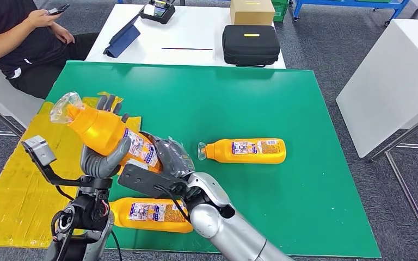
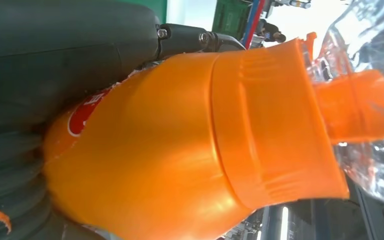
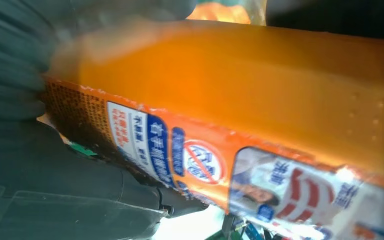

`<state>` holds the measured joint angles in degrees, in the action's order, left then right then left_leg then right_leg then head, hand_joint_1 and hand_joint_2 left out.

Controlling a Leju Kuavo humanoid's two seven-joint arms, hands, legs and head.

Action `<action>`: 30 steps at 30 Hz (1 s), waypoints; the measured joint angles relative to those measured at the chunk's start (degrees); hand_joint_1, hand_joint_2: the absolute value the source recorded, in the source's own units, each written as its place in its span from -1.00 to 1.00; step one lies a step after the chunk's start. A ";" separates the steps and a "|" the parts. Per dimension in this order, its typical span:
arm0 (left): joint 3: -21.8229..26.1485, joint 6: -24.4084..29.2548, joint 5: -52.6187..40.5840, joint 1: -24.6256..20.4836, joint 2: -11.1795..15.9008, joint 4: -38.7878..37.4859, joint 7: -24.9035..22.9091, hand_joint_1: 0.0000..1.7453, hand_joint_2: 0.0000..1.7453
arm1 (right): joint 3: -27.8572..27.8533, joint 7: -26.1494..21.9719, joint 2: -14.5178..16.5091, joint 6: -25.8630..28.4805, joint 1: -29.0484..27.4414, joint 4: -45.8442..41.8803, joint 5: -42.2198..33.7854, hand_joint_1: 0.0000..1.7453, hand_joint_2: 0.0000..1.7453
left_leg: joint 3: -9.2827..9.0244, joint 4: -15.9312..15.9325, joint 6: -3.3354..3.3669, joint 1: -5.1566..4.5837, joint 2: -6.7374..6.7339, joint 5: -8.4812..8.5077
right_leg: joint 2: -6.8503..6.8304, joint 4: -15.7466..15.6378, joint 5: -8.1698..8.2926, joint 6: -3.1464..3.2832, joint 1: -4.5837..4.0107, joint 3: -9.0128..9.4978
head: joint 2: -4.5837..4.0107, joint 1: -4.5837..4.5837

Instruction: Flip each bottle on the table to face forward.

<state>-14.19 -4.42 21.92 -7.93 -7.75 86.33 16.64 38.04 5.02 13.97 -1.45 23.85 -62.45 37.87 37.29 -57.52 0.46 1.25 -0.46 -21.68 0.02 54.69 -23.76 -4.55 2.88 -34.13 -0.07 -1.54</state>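
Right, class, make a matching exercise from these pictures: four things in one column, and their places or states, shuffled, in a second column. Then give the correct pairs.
Things:
1. Raised bottle
2. Middle bottle
3. Near bottle
4. Black case

Places or states:
A. Lying on the green mat's near edge, partly behind the right arm
B. On the white table beyond the mat
C. Held off the table by both hands
D. Lying alone mid-mat, cap toward the robot's left

Pairs: 1-C, 2-D, 3-A, 4-B
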 joint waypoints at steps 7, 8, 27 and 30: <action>0.07 0.13 0.35 -0.07 0.01 -0.75 -0.21 0.01 1.00 | 0.94 0.06 0.26 0.43 1.17 2.31 0.17 1.00 1.00 | 0.01 0.00 0.00 -0.01 0.00 0.00 | 0.00 0.00 0.00 0.00 0.01 -0.01 | 0.00 0.01; 0.07 0.12 0.53 -0.08 0.01 -0.87 -0.28 0.52 1.00 | 1.02 0.07 0.26 0.44 1.28 2.57 0.14 1.00 1.00 | 0.01 0.00 0.00 -0.01 0.00 0.00 | 0.00 0.00 0.00 0.00 0.01 -0.01 | 0.00 0.01; 1.45 -1.62 -4.28 -0.68 -1.60 -3.29 0.62 1.00 1.00 | -0.48 -0.15 -0.33 2.05 0.58 4.30 1.31 1.00 1.00 | 0.02 -0.01 0.00 -0.01 -0.05 -0.01 | 0.03 -0.01 0.00 0.00 0.00 -0.09 | 0.00 -0.01; 1.43 -0.15 -8.86 -0.93 -2.03 -3.29 1.41 1.00 1.00 | -1.15 -0.15 -0.34 2.15 0.11 3.82 1.95 0.54 1.00 | 0.02 -0.01 0.00 -0.01 -0.04 -0.01 | 0.03 -0.01 0.00 0.00 0.00 -0.08 | 0.00 -0.01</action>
<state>-12.76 -4.56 13.06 -8.86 -9.79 83.03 18.05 36.89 4.87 13.63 0.70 23.96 -58.63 39.82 37.31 -57.52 0.45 1.25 -0.50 -21.68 0.05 54.68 -23.76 -4.55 2.88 -34.21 -0.07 -1.54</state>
